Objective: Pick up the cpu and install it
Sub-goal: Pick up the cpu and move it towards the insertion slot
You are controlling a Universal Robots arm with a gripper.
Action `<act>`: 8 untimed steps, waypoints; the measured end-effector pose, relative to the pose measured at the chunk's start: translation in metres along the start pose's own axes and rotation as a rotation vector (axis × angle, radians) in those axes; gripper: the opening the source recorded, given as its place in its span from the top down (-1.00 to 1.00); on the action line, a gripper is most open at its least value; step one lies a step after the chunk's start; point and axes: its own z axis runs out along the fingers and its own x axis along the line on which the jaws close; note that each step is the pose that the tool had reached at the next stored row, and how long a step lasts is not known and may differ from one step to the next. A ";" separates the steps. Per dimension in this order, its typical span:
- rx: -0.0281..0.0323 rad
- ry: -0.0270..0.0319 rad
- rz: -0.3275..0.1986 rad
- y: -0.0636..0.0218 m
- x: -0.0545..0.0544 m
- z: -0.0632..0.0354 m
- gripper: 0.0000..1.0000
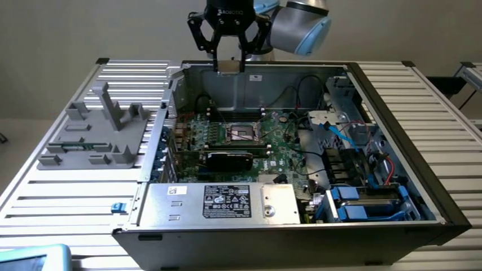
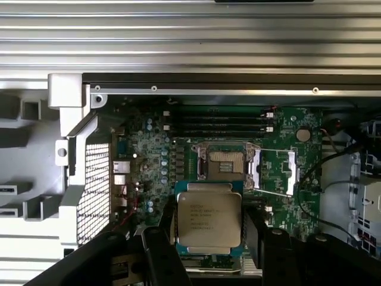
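The gripper [image 1: 229, 58] hung above the open case [image 1: 391, 113], its fingers closed on the cpu [image 2: 209, 218] by two opposite edges. The cpu was held flat, metal top up, high over the socket [image 2: 228, 162] and well apart from it. From the wrist view it sat just short of the socket, not centred over it. Lowered off-centre or turned the wrong way, it would likely land on the socket's rim and bend pins. The thin edge grip could also slip.
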 end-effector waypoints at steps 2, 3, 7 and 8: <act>0.0000 -0.0002 0.000 0.0017 -0.003 0.0006 -0.10; -0.0001 -0.0005 0.000 0.0026 -0.005 0.0010 -0.10; -0.0001 -0.0008 0.000 0.0083 -0.010 0.0025 -0.10; 0.0000 -0.0009 0.000 0.0102 -0.011 0.0030 -0.10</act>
